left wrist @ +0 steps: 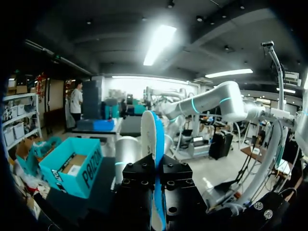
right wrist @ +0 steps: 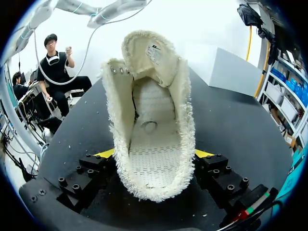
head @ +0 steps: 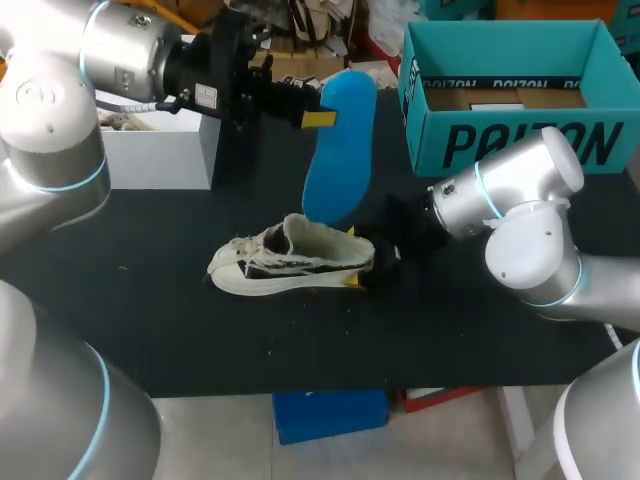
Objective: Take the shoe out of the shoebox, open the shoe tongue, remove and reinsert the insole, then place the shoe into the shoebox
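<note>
The insole (head: pixel 340 150) is out. The left gripper (head: pixel 322 120) pinches it up over the shoe (head: pixel 290 262). The right gripper (head: pixel 352 256) squeezes the shoe's heel on the table (head: pixel 150 330). Next, the insole must slide back in.

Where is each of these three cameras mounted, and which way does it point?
Head view: fixed above and behind the robot, looking down on the table; left arm and right arm show.
Left wrist view: on the left wrist, looking along the left gripper, shut on the insole.
Right wrist view: on the right wrist, looking along the right gripper into the shoe it clamps.
Shared: insole and shoebox show in head and left wrist views; the shoe in head and right wrist views.
</note>
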Available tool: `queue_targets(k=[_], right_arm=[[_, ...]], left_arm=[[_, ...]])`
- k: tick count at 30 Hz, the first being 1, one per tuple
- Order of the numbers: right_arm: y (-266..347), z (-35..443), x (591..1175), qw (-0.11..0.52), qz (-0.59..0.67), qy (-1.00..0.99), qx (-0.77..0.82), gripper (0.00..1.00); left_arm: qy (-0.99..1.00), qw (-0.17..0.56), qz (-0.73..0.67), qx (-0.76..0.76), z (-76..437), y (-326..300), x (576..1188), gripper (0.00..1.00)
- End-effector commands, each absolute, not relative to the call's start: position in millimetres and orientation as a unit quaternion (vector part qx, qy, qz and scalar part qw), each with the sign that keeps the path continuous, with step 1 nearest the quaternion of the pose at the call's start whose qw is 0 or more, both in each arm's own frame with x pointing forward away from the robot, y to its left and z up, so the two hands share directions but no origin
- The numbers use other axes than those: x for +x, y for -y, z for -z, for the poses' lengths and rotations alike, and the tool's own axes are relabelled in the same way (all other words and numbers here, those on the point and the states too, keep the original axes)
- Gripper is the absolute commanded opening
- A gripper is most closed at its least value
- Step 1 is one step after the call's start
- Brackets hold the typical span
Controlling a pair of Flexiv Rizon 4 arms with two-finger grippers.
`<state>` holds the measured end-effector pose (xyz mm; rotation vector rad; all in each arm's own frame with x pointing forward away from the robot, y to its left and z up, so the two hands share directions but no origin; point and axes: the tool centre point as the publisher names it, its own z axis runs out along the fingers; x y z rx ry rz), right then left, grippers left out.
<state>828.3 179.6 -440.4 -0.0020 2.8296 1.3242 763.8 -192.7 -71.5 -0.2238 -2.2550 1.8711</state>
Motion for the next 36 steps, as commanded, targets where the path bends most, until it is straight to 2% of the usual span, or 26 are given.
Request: queue_targets(k=[1, 7, 11, 20, 36], right_arm=[[-180.5, 443.3, 828.5, 0.009, -0.423, -0.906, 0.0, 0.0], [-180.5, 443.3, 828.5, 0.009, -0.423, -0.906, 0.0, 0.0], [-180.5, 443.3, 828.5, 0.009, -0.423, -0.906, 0.0, 0.0], [-180.5, 443.3, 828.5, 0.009, -0.423, -0.906, 0.0, 0.0], [-180.5, 443.3, 828.5, 0.009, -0.423, -0.906, 0.0, 0.0]], left_arm=[[0.764, 0.105, -0.631, -0.08, 71.0, 194.8, 766.7, 0.0], [0.761, 0.102, -0.638, -0.063, 74.8, 189.3, 766.0, 0.0], [0.722, 0.163, -0.673, 0.017, 76.9, 172.2, 760.4, 0.0], [0.692, 0.209, -0.69, 0.021, 36.3, 167.9, 748.8, 0.0], [0.685, 0.196, -0.702, 0.014, 7.1, 148.9, 731.5, 0.0]])
